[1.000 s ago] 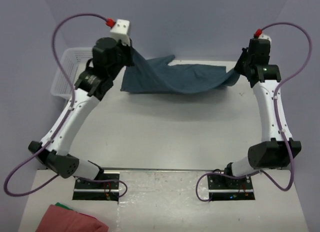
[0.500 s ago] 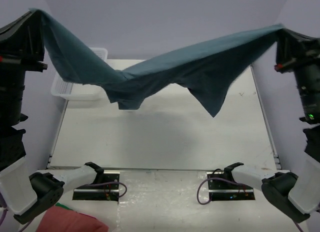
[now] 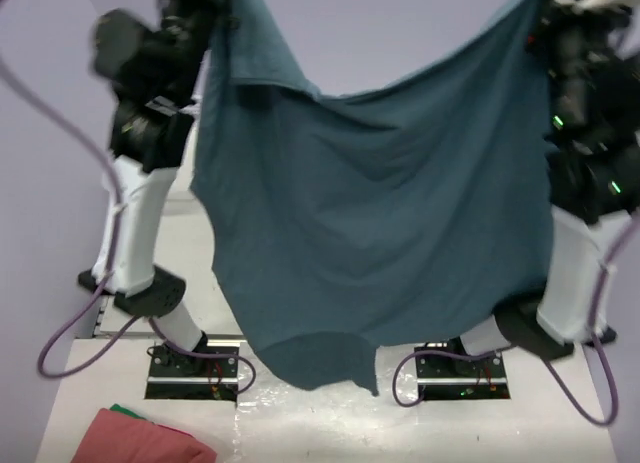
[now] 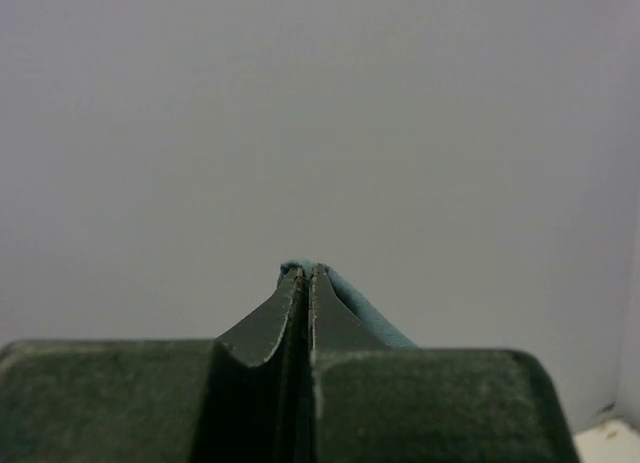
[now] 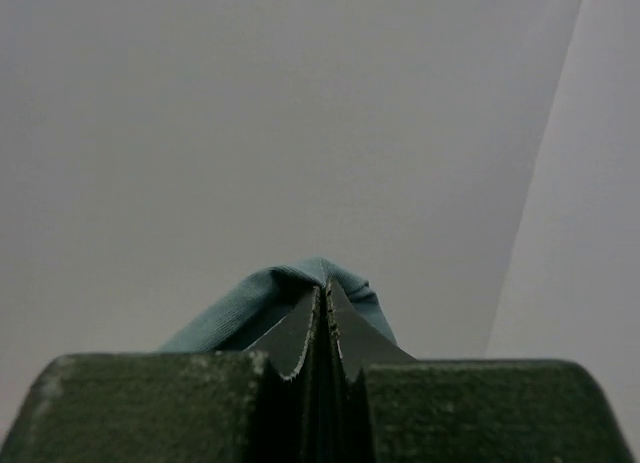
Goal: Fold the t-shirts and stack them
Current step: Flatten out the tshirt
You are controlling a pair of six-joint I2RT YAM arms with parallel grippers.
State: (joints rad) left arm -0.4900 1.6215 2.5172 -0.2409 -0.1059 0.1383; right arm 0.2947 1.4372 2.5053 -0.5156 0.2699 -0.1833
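A teal t-shirt (image 3: 380,213) hangs spread out high in the air between my two arms, its lower edge dangling over the near table edge in the top view. My left gripper (image 4: 306,271) is shut on one upper corner of the shirt (image 4: 360,308). My right gripper (image 5: 324,286) is shut on the other upper corner (image 5: 260,298). In the top view both grippers sit at the top edge of the frame, mostly cut off. Both wrist views face a blank grey wall.
A folded red t-shirt (image 3: 140,438) over something green lies at the near left corner. The hanging shirt hides most of the white table (image 3: 185,263). The arm bases (image 3: 195,368) stand at the near edge. The white basket is mostly hidden behind the left arm and the shirt.
Both arms have lifted the shirt from the table's far side high into the air and toward the camera. It now hangs full length instead of sagging in a band.
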